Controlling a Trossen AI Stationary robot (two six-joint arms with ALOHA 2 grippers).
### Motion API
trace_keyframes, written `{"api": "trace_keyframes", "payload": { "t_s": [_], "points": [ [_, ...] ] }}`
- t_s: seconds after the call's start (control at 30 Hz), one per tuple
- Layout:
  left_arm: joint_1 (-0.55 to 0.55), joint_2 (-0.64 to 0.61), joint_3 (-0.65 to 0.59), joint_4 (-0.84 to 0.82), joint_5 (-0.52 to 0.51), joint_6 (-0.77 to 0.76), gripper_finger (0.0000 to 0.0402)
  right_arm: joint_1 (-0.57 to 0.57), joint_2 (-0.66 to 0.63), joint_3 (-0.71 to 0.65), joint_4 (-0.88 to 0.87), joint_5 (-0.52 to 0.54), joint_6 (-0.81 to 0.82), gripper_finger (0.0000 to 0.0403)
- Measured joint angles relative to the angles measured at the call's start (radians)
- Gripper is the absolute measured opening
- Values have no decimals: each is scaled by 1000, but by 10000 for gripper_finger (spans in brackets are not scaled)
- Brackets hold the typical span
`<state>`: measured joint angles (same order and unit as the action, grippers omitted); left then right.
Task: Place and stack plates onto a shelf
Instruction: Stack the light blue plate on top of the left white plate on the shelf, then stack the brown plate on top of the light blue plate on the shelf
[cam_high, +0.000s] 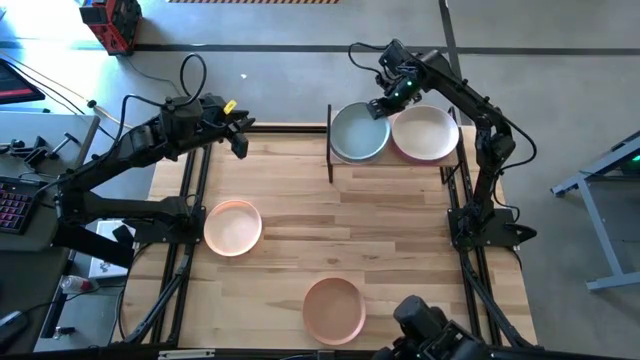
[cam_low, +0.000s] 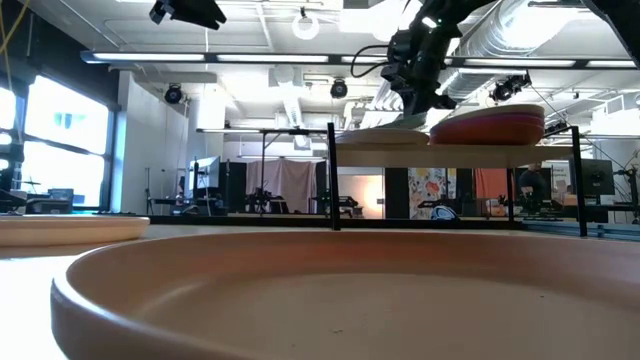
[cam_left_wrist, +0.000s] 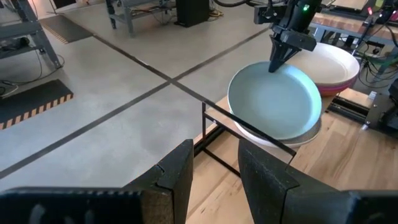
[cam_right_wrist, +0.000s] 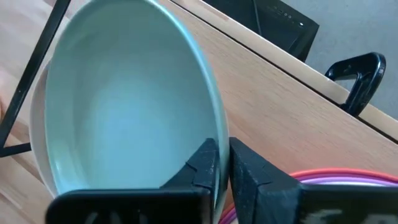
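Observation:
On the shelf (cam_low: 450, 146) at the table's far edge, a sage green plate (cam_high: 358, 135) is tilted over a cream plate (cam_left_wrist: 310, 134). Beside it stands a stack topped by an off-white plate (cam_high: 425, 133), with purple and orange-red rims (cam_right_wrist: 348, 180) showing below. My right gripper (cam_right_wrist: 222, 146) is at the green plate's far right rim, shut on it. A peach plate (cam_high: 233, 226) and a salmon plate (cam_high: 334, 308) rest on the tabletop. My left gripper (cam_left_wrist: 214, 168) hovers open over the table's far left part, holding nothing. My right gripper pinches the sage green plate's rim (cam_right_wrist: 216, 127) on the side next to the other stack, one finger inside the plate and one outside. The fingers come steeply from above, pointing down. The plate is tilted, its gripped side held up off the cream plate beneath.
Thin black uprights (cam_high: 330, 145) stand at the shelf's ends. Bare wooden tabletop (cam_high: 380, 230) lies between the shelf and the two loose plates. A black clamp (cam_right_wrist: 357, 78) sits beyond the shelf's far edge.

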<state>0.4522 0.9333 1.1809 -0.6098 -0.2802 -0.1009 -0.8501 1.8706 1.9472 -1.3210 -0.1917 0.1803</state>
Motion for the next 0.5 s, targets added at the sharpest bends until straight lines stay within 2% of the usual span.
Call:
{"api": "trace_keyframes", "payload": {
  "t_s": [0.23, 0.5],
  "points": [
    [0, 0, 0, 1, -1, 0, 115, 14, 0, 0, 2, 9, 2, 79],
    [0, 0, 0, 1, -21, 0, 115, 9, 0, 37, -38, -21, 3, 94]
  ]
}}
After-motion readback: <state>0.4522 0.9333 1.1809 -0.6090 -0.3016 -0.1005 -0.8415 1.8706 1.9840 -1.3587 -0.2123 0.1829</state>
